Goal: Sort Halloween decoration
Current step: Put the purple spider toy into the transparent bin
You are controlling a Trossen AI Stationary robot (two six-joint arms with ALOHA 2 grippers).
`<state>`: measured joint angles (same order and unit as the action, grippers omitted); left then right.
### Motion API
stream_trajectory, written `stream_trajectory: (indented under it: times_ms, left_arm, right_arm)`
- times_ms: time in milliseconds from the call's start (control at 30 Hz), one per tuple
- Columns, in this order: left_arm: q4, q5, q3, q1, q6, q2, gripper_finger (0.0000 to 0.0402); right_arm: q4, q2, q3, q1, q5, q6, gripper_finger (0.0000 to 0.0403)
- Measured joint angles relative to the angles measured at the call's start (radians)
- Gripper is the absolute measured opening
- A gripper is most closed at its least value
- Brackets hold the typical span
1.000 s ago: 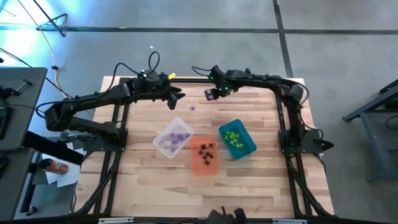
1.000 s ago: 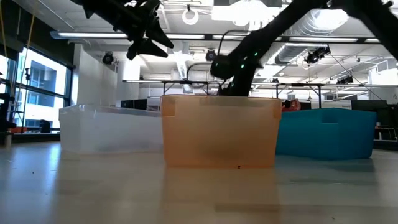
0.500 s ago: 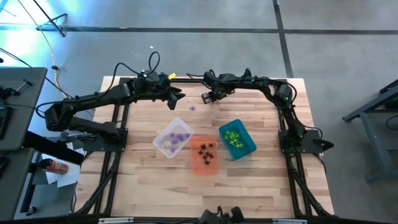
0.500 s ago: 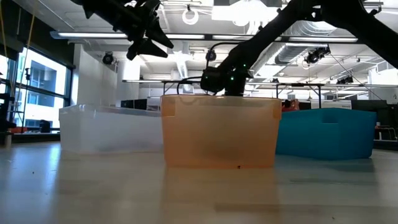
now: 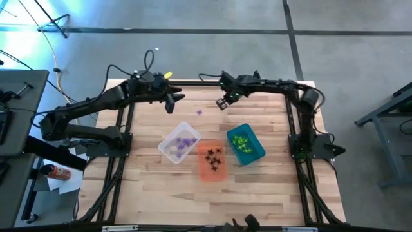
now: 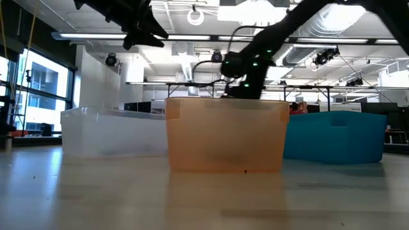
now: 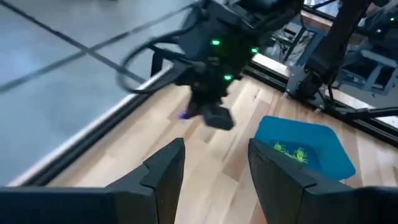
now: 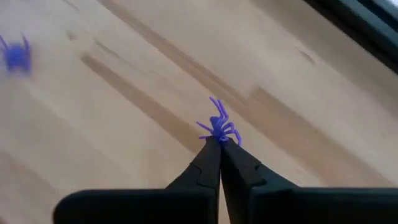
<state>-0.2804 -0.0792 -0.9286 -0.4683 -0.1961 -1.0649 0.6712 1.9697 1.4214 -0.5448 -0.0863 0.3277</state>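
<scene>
The table [image 5: 161,193] carries 3 bins in a row: a clear bin [image 5: 179,143] of purple pieces, an orange bin [image 5: 212,160] of black ones and a teal bin [image 5: 245,144] of green ones. Over the table's far side the right end effector [image 8: 220,142] has its fingers pressed together on a purple spider [image 8: 219,127], gripped by its lower edge and lifted clear of the wood. Another purple spider [image 5: 199,112] lies loose on the table between the 2 arms, just beyond the clear bin.

The held piece likely belongs with the purple ones, so the carry should end over the clear bin, low enough that it drops inside and does not bounce out. The grip is thin; a smooth, unhurried swing would suit it.

The left end effector [image 7: 214,165] hangs above the far left of the table, fingers apart and holding nothing.
</scene>
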Motion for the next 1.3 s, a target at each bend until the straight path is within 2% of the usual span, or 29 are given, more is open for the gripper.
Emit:
stream_trajectory:
  times_ms: [167,333,433,533,633,700,900,1033,1300]
  left_arm:
    - [0.031,0.001,0.0,-0.006,0.047,0.016,0.0166]
    - [0.132,-0.007,0.0,-0.002,0.068,-0.016,0.0166]
    - [0.209,-0.056,0.0,-0.003,0.067,-0.043,0.0166]
    - [0.275,-0.155,0.0,0.0,0.036,-0.074,0.0166]
    - [0.352,-0.26,0.0,0.019,-0.012,-0.117,0.0166]
    - [0.386,-0.307,0.0,0.039,-0.035,-0.146,0.0166]
    - [0.453,-0.357,0.0,0.125,-0.037,-0.219,0.0166]
    - [0.481,-0.357,0.0,0.159,-0.037,-0.231,0.0166]
    - [0.485,-0.357,0.0,0.17,-0.038,-0.213,0.0166]
  right_arm:
    - [-0.254,-0.257,-0.327,-0.018,0.099,0.023,0.0001]
    - [-0.595,-0.552,-0.659,0.018,0.321,0.091,0.0001]
    - [-0.853,-0.702,-0.801,0.062,0.4,0.165,0.0]
    - [-1.116,-0.798,-0.884,0.126,0.409,0.171,0.0]
    - [-1.316,-0.842,-0.897,0.196,0.41,0.087,0.0]
    - [-1.346,-0.844,-0.87,0.241,0.411,-0.001,0.0]
    - [-1.165,-0.814,-0.735,0.31,0.376,-0.196,0.0]
    - [-1.126,-0.795,-0.689,0.309,0.374,-0.216,0.0]
    - [-1.114,-0.791,-0.683,0.309,0.375,-0.197,0.0]
